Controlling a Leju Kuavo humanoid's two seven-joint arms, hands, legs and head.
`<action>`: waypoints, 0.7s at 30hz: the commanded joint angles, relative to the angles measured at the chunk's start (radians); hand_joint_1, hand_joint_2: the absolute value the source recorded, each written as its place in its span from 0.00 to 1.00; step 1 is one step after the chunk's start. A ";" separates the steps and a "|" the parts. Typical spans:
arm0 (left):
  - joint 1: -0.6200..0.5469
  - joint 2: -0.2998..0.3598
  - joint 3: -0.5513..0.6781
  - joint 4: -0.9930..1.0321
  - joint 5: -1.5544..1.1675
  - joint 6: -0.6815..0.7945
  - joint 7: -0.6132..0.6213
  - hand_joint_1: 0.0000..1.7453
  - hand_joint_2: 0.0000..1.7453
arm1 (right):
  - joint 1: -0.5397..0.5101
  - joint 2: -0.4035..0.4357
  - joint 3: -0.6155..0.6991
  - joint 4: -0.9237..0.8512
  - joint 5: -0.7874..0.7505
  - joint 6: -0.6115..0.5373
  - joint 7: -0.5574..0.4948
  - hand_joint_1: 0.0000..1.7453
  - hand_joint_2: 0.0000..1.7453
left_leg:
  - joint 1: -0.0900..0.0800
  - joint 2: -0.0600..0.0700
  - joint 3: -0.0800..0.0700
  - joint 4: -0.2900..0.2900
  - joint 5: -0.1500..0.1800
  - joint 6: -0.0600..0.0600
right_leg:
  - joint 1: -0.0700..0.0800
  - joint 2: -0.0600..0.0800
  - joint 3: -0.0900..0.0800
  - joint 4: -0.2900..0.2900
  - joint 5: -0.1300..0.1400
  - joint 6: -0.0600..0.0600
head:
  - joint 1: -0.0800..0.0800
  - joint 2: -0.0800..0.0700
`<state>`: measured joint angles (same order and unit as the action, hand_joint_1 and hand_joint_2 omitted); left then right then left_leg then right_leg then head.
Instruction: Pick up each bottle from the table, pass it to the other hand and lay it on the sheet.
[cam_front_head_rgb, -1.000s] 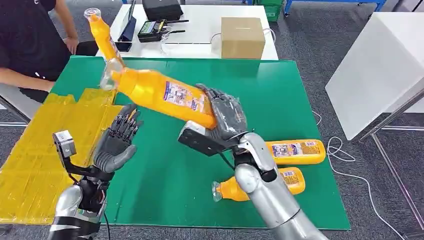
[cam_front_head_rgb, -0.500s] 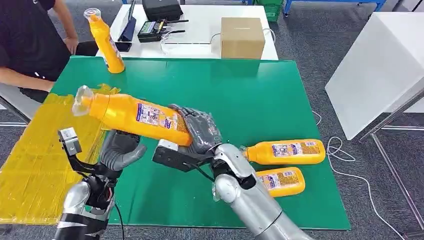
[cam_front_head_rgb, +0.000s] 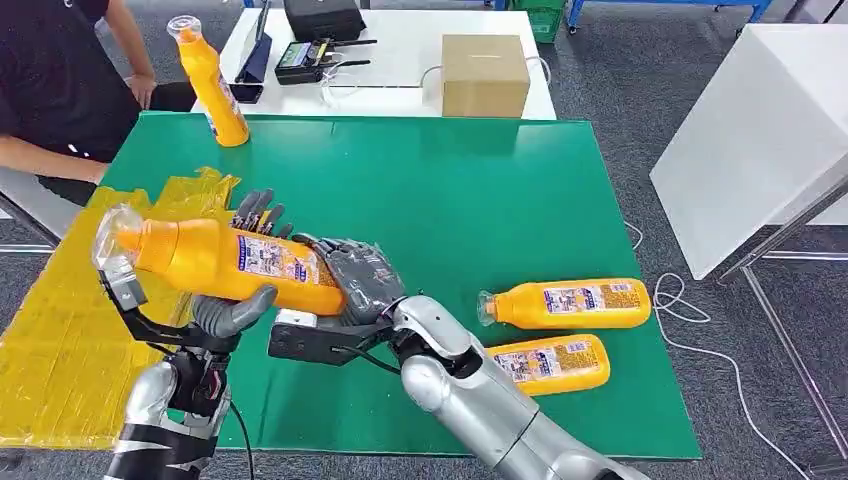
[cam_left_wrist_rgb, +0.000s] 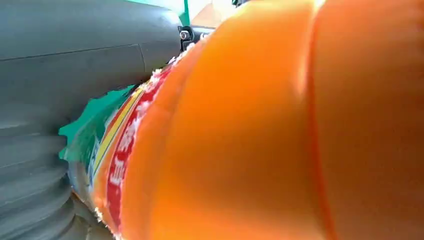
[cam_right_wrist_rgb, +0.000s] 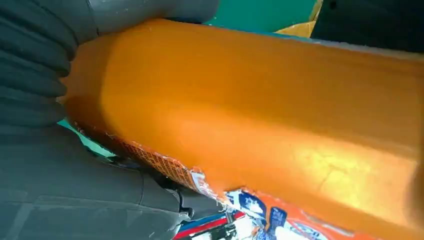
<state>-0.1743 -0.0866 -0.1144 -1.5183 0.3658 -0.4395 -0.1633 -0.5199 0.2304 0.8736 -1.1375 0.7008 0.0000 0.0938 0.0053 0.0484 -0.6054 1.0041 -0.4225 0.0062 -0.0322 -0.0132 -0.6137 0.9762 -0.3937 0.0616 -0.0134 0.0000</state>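
An orange bottle with a clear cap hangs level over the left part of the green table, cap pointing toward the yellow sheet. My right hand grips its base end. My left hand cups the bottle's middle, thumb over its near side and fingers standing straight behind it, not wrapped round. Up close, the bottle lies against my left hand, and my right hand holds the bottle. Two more orange bottles lie on the table's right side.
Another orange bottle stands upright at the table's far left corner. A person in black sits beyond the sheet. Behind the green table, a white table carries a cardboard box and dark devices.
My right hand has carried the bottle left and down, levelling it. My left hand, open beside it a second ago, now has the bottle lying across its palm.
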 joint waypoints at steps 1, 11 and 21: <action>-0.082 -0.017 -0.018 0.065 -0.008 0.010 0.008 0.00 1.00 | -0.010 -0.024 0.187 0.092 0.011 0.054 -0.028 1.00 1.00 | 0.003 -0.009 0.005 0.000 -0.001 -0.001 | 0.003 -0.004 0.007 -0.001 -0.002 -0.004 | 0.000 0.000; -0.068 -0.030 -0.002 0.044 -0.009 0.016 -0.009 1.00 1.00 | -0.009 -0.043 0.191 0.080 -0.008 0.048 -0.018 1.00 1.00 | 0.002 -0.008 0.004 0.000 -0.001 0.000 | 0.002 -0.004 0.005 -0.001 -0.001 -0.004 | 0.000 0.000; -0.054 -0.038 0.019 0.033 -0.003 0.010 -0.018 1.00 1.00 | 0.011 -0.062 0.164 0.083 -0.017 0.035 -0.015 1.00 1.00 | 0.002 -0.009 0.003 -0.001 0.000 0.000 | 0.002 -0.005 0.005 -0.002 -0.001 -0.003 | 0.000 0.000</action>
<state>-0.1456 -0.1022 -0.0931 -1.5167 0.3639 -0.4280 -0.1888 -0.5410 0.2125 0.9281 -1.1128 0.6638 -0.0015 0.0961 0.0053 0.0485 -0.6054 1.0041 -0.4225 0.0062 -0.0321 -0.0132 -0.6142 0.9761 -0.3938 0.0616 -0.0134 0.0000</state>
